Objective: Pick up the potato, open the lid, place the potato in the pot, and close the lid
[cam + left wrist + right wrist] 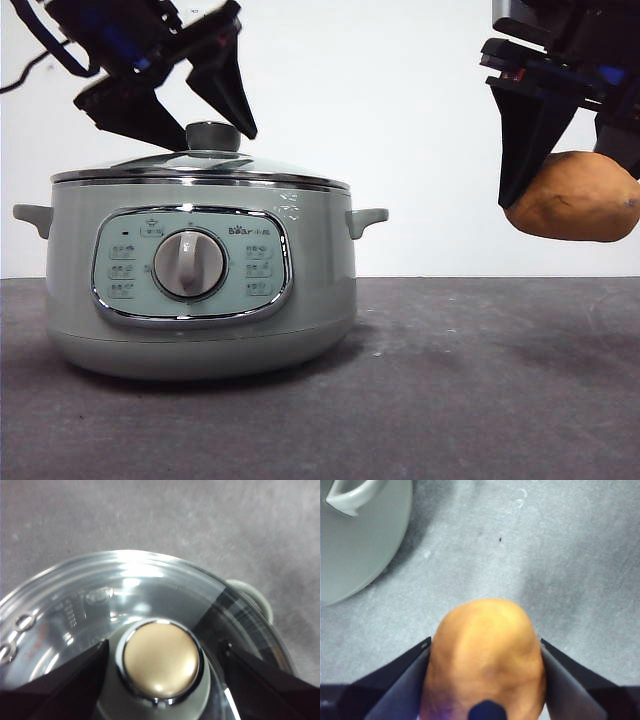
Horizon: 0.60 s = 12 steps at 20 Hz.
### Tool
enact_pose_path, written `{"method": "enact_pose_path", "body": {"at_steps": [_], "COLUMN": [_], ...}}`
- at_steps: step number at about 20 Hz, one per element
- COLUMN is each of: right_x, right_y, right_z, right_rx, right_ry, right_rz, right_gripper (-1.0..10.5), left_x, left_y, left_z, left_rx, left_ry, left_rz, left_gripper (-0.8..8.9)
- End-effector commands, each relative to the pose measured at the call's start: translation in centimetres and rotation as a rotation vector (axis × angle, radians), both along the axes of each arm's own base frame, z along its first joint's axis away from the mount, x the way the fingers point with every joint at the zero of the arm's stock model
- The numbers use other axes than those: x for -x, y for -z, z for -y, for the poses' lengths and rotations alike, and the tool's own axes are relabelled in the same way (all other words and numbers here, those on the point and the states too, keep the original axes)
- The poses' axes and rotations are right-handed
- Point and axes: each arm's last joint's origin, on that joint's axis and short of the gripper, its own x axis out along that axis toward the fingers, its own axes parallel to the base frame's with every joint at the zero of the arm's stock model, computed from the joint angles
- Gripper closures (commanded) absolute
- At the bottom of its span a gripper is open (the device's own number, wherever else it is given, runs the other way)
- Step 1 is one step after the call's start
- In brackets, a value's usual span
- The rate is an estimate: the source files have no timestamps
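Grey, speckled worktop (480,400) runs to a white wall in the front view. On it stands the pot (200,290), the lid (200,168) seated on top. Above the knob, the left end effector (175,110) hangs spread wide. The right end effector (560,170) holds the potato (575,197) in the air, well clear of the pot.

Left wrist view: wide jaws flank the lid's knob (161,661) without touching it.

Right wrist view: both jaws press the potato (485,655) above the worktop, near the pot (360,540).
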Motion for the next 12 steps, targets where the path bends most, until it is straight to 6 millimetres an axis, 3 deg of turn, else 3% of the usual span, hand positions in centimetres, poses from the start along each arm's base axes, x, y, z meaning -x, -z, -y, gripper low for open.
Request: {"method": "enact_pose_path", "body": {"at_steps": [1, 3, 7, 9, 12], "right_x": [0.0, 0.0, 0.0, -0.1, -0.2], "right_y": [0.0, 0.0, -0.1, -0.3, -1.0], "right_z": [0.0, 0.0, -0.1, -0.1, -0.3], "right_rx": [-0.003, -0.003, -0.007, -0.024, -0.047], "right_ry": [0.007, 0.008, 0.007, 0.004, -0.001], "right_rz": [0.002, 0.002, 0.010, 0.032, 0.083], "right_gripper": [9.6, 9.6, 9.6, 9.6, 9.6], "left_x": [0.0, 0.0, 0.2, 1.1, 3.9], "left_y": [0.3, 0.3, -0.4, -1.9, -5.4], "left_z": [0.2, 0.2, 0.1, -0.4, -1.9], "left_rx": [-0.023, -0.045, -0.051, -0.026, 0.022], "left_ry": [0.003, 0.021, 0.027, 0.024, 0.008], "left_rz": [0.001, 0.016, 0.049, 0.097, 0.206], "left_gripper": [5.52, 8.18, 8.22, 8.22, 8.22]}}
